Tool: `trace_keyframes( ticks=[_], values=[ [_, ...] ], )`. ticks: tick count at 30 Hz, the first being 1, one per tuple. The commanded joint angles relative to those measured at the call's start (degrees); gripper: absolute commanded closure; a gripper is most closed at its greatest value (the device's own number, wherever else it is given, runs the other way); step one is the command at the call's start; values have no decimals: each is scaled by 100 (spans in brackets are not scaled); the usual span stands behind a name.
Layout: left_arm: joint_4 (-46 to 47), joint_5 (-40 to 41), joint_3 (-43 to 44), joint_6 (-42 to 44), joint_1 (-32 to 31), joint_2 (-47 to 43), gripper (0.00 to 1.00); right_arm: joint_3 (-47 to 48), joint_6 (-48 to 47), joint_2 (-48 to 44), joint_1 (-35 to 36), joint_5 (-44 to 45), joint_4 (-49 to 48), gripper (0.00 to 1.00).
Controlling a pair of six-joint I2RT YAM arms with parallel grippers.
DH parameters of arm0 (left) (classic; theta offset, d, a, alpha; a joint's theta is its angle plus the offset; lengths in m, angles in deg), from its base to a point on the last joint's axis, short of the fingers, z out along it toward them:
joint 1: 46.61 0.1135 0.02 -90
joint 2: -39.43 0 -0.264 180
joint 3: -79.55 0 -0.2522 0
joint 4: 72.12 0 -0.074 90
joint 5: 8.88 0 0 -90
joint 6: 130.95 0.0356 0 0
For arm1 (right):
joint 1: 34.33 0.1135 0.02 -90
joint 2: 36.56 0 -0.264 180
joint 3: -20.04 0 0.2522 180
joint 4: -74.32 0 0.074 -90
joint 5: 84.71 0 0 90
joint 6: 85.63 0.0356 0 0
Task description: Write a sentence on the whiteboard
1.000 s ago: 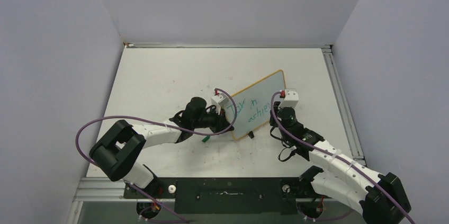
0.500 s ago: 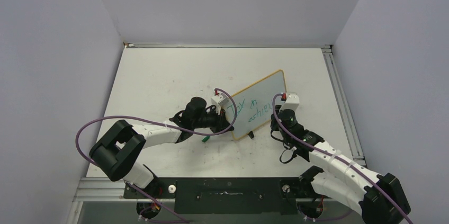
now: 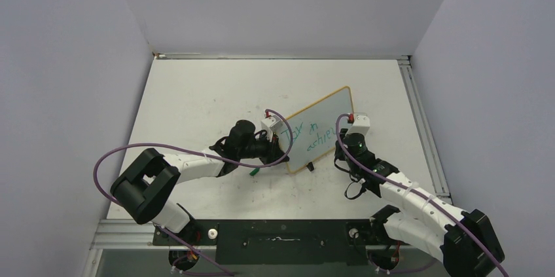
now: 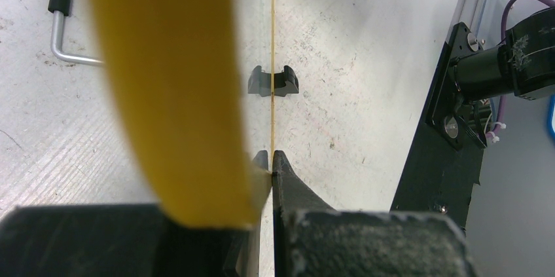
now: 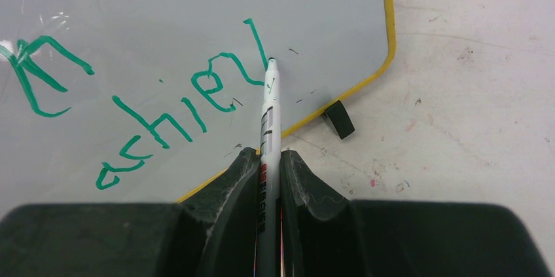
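The whiteboard stands tilted on the table, white with a yellow rim, on black feet. My left gripper is shut on its left edge; in the left wrist view the jaws pinch the thin yellow rim. The sentence is teal handwriting in two slanted lines, the lower one reading "achie" plus a fresh stroke. My right gripper is shut on a white marker. The marker's tip touches the board at the end of that last stroke. From above, the right gripper sits by the board's near right side.
A small green object lies on the table below the left gripper. A bent metal rod lies behind the board. An aluminium rail runs along the table's right edge, and walls close in three sides.
My right gripper has shifted slightly along the board with the marker, adding to the last stroke. The left arm and the board have not moved.
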Motion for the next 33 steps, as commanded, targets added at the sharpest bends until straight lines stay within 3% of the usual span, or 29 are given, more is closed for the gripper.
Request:
trace_keyframes(
  ticks=[1,33],
  values=[
    [-34,-166,39,-45,-72,-129,100,-26,-57,97,-72,-66,-535,95],
    [57,-192,37,-93,-75,-85,100,-269,-116,-76,-214,-662,-690,95]
  ],
)
